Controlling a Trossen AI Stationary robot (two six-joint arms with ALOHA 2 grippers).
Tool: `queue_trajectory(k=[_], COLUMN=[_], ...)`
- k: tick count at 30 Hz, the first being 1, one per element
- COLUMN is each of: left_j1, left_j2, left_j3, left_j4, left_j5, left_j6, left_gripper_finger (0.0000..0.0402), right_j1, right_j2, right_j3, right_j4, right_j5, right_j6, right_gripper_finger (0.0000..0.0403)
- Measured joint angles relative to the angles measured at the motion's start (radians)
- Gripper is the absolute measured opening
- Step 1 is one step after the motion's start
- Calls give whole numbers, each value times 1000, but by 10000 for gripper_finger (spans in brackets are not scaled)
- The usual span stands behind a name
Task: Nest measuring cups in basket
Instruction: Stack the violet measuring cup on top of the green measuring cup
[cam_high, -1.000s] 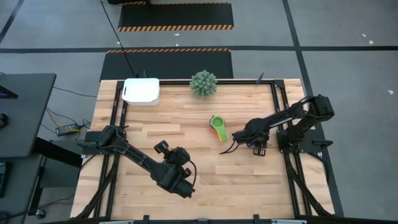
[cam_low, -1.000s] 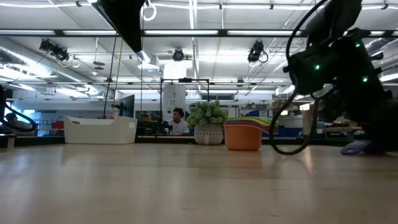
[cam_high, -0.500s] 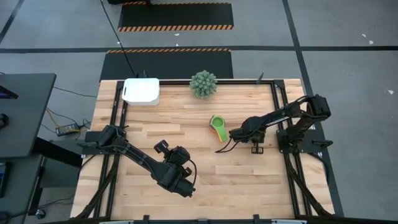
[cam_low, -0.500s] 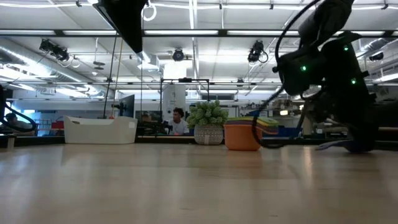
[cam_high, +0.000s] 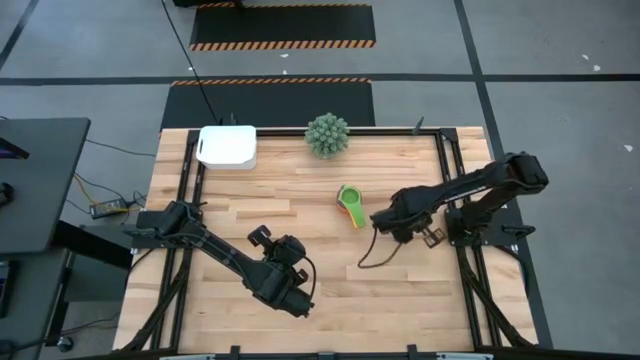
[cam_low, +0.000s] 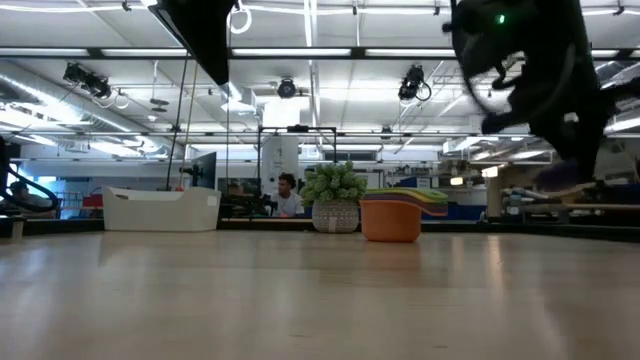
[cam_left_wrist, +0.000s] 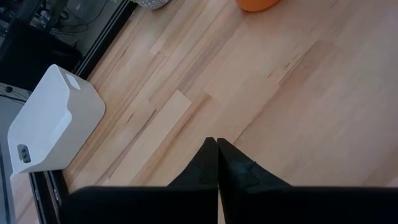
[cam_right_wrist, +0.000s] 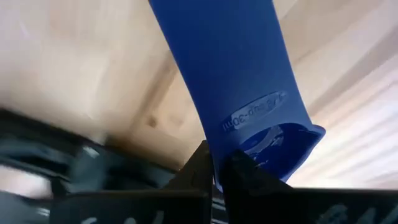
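Three measuring cups, green, yellow and orange, sit nested (cam_high: 350, 205) on the table right of centre; the low view shows this stack (cam_low: 390, 216) from the side. A blue measuring cup (cam_right_wrist: 236, 81) hangs in my right gripper (cam_right_wrist: 216, 165), which is shut on it just right of the stack (cam_high: 384, 220) and raised off the table (cam_low: 562, 172). The white basket (cam_high: 228, 146) stands at the far left. My left gripper (cam_left_wrist: 216, 163) waits shut over the near middle of the table (cam_high: 290, 292). My right gripper pinches the blue cup between its two fingers at the lettered end (cam_right_wrist: 249, 124). The rest of the cup runs away from the fingers. The cup is lifted clear of the table (cam_low: 560, 180).
A green spiky plant (cam_high: 327, 134) in a pot stands at the far edge, between the basket and the stack. A dark cable (cam_high: 372, 252) loops down from the right arm to the table. Bare wood lies between the stack and the basket.
My right gripper has taken hold of the blue cup, which lay on the table at the right, and has gone up with it. The cup now hangs clear of the table. The nested stack and my left arm have stayed where they were.
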Motion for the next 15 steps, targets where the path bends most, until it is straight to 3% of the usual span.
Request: queue_trajectory(k=[3, 7, 15], left_j1=[0, 0, 0], left_j2=[0, 0, 0], left_j3=[0, 0, 0], left_j4=[0, 0, 0], left_j5=[0, 0, 0], left_j6=[-3, -27, -34], left_gripper_finger=[0, 0, 0], right_j1=[23, 29, -17], right_j2=[-17, -17, -15], right_j3=[56, 148, 272], right_j4=[-7, 13, 220], right_j5=[64, 74, 91], right_j6=[-131, -360, -688], right_gripper_finger=[15, 15, 15])
